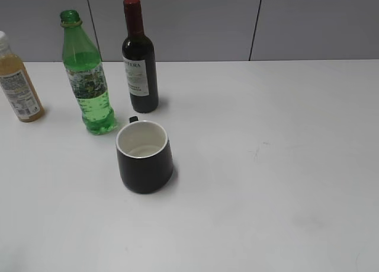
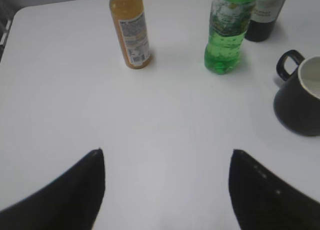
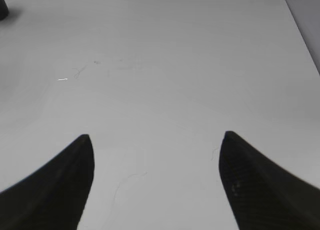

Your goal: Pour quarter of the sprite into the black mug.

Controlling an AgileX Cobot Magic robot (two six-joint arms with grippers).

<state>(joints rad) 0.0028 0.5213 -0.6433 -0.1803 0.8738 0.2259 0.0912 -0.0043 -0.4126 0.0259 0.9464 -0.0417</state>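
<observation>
My left gripper (image 2: 167, 190) hung well above the white table (image 1: 284, 165), jaws spread wide with nothing between them. My right gripper (image 3: 155, 180) hung the same way, wide and holding nothing, over bare table.

The sprite (image 2: 227, 32) stood upright far ahead of my left jaws, a bit to the right. It stood between the orange juice bottle (image 2: 131, 29) and the dark wine bottle (image 1: 139, 58). Its cap looked off, I think. The black mug (image 2: 300, 97) sat nearer, off past my right-hand fingertip (image 2: 250, 185), with its handle toward the bottles.
</observation>
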